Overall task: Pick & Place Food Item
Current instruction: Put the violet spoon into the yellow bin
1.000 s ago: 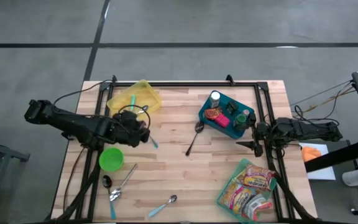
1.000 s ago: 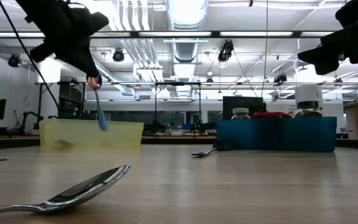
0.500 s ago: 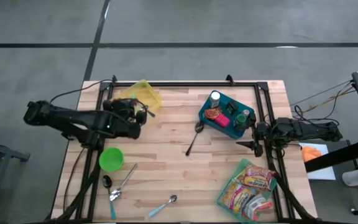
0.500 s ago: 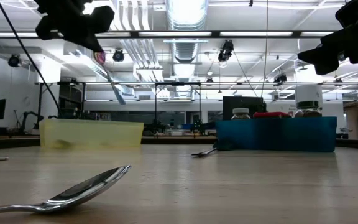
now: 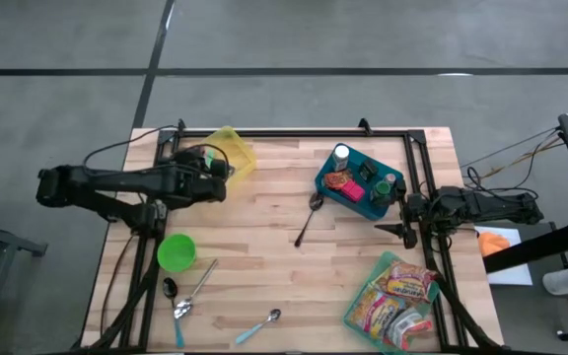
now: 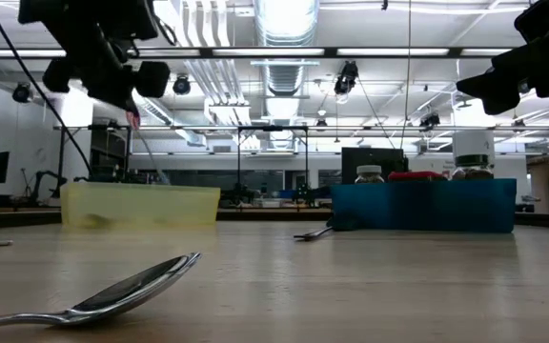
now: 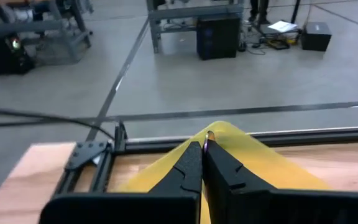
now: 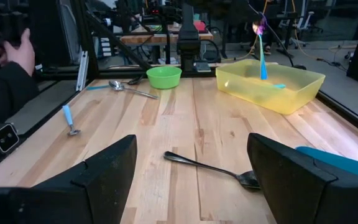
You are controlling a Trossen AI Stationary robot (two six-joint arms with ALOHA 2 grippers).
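Observation:
My left gripper (image 5: 222,166) hangs over the yellow bin (image 5: 237,148) at the table's far left, shut on a spoon with a light-blue handle (image 8: 263,59). In the left wrist view its shut fingers (image 7: 202,146) point out over the bin (image 7: 247,155). Another blue utensil (image 8: 278,86) lies in the bin. My right gripper (image 5: 394,219) waits open at the table's right edge beside the teal bin (image 5: 358,187); its fingers stand wide apart (image 8: 191,180) around nothing. My left gripper pinches the spoon's upper end (image 8: 260,26) between its two fingertips; only a small glinting tip (image 7: 209,135) shows past them. The blue handle hangs below the fingers, lifted clear, above the inside of the yellow bin.
The teal bin holds jars and food. A dark spoon (image 5: 307,219) lies mid-table. A green bowl (image 5: 177,252), two spoons (image 5: 190,291) and a blue-handled spoon (image 5: 259,325) lie near the front left, and a snack bag (image 5: 397,296) at the front right. A person's hands (image 8: 8,53) show beyond the table.
My left gripper has swung from the middle left of the table toward the far edge, over the yellow bin, turning as it went. The spoon has stayed in its shut fingers and has come from over the bare wood to over the bin.

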